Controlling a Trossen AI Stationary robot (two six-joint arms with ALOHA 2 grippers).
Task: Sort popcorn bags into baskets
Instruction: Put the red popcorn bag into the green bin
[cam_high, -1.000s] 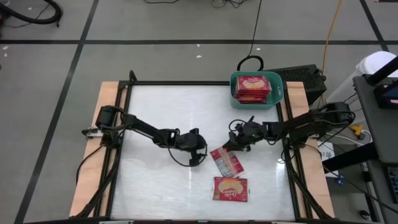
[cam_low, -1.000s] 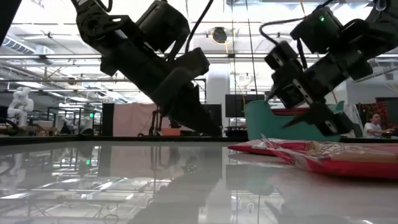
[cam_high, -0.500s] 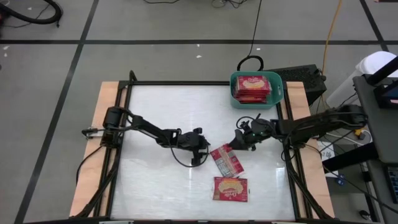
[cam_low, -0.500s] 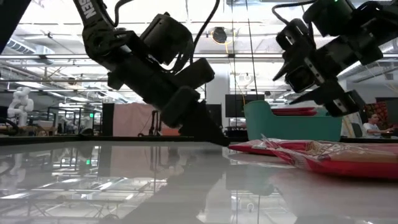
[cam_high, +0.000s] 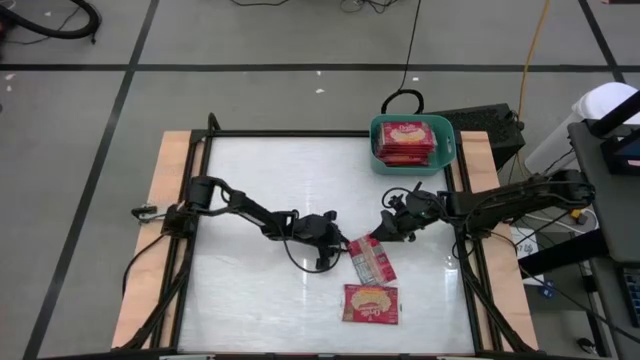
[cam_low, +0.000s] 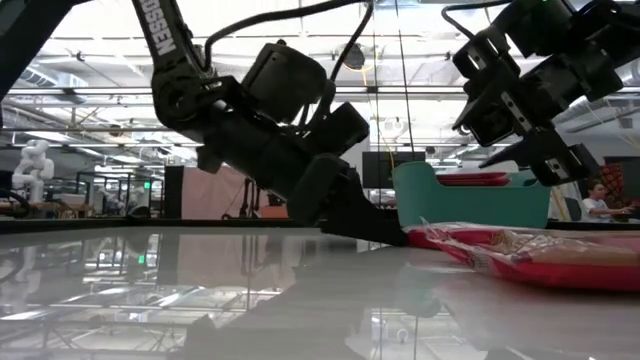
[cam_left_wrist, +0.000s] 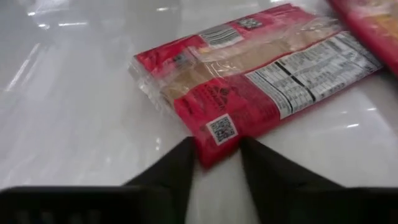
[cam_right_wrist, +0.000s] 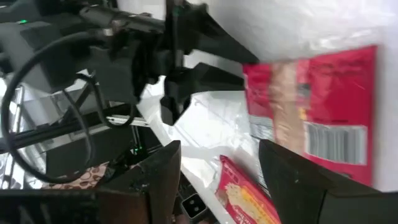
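Popcorn bags (cam_left_wrist: 249, 81) glossy crinkled film; table (cam_high: 260, 180) glossy, mirror-smooth; basket (cam_high: 412, 125) smooth plastic

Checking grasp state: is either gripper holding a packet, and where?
Left gripper straddles the corner of the face-down red popcorn packet, not visibly clamped. Right gripper hovers open, empty.

Popcorn bag (cam_left_wrist: 249, 93) lying back-up: red, with a grey-white nutrition panel in black print, a QR square and a clear tan window. Second popcorn bag (cam_high: 371, 303): red with a yellow-tan picture. Basket (cam_high: 443, 155): teal-green, red packets inside. Table top (cam_high: 250, 190): glossy white, black frame, pale wood edges. Arms: black.
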